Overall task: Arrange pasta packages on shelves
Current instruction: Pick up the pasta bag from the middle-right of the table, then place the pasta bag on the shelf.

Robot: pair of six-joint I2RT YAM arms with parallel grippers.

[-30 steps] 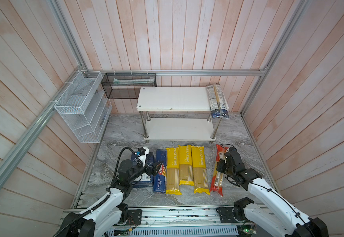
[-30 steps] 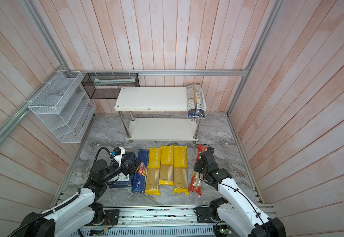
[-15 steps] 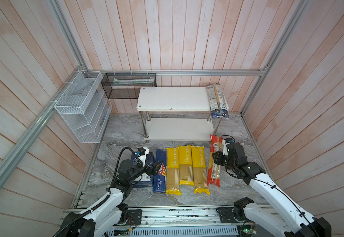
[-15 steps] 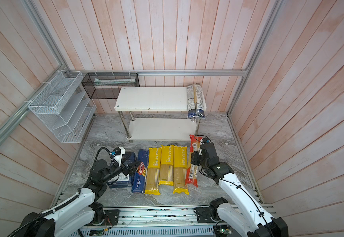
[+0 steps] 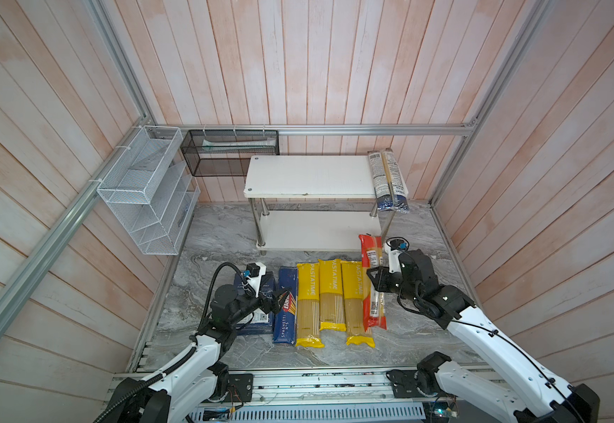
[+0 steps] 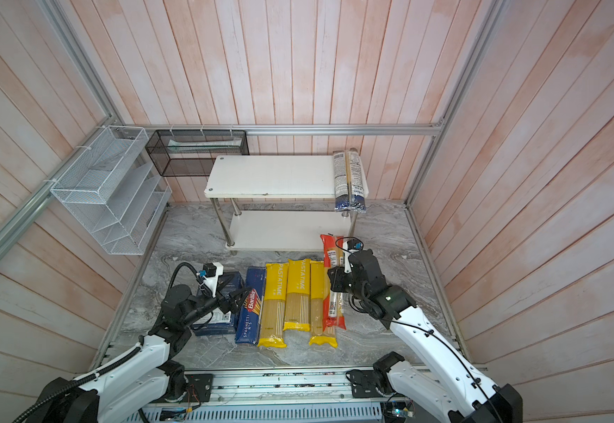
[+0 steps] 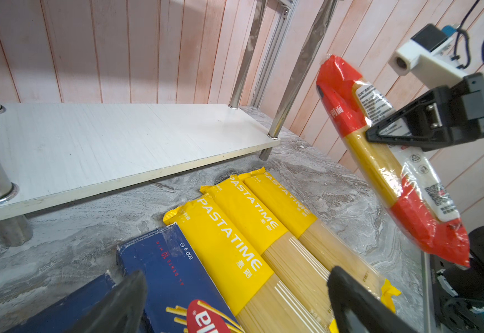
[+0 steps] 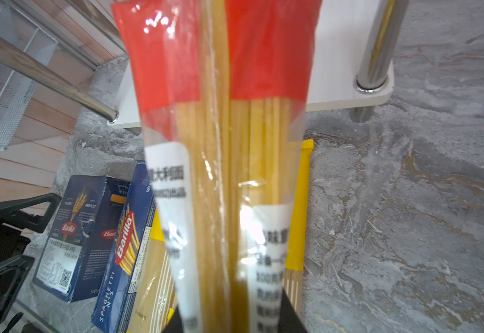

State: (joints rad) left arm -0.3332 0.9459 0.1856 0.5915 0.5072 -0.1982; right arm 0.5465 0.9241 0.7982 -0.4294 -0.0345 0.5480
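Red-ended spaghetti bag (image 5: 370, 252) now off surface (image 5: 426, 329), nearer lower shelf (image 5: 316, 230), right claw (image 5: 378, 281) clamped mid-pack: shelving next. Left claw (image 5: 279, 296) spread, empty, unmoved over Barilla box (image 5: 285, 322).

Clamps tight with right claw (image 5: 375, 282), wrist lifted, arm stretched forward; hovers low with left claw (image 5: 279, 295), jaws parted.

Lower shelf (image 7: 119, 138) open, chrome leg (image 7: 298, 75) at corner

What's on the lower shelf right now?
Nothing seen: the lower shelf looks bare as far as the left wrist view shows. In both top views the top shelf leaves its back part in view.
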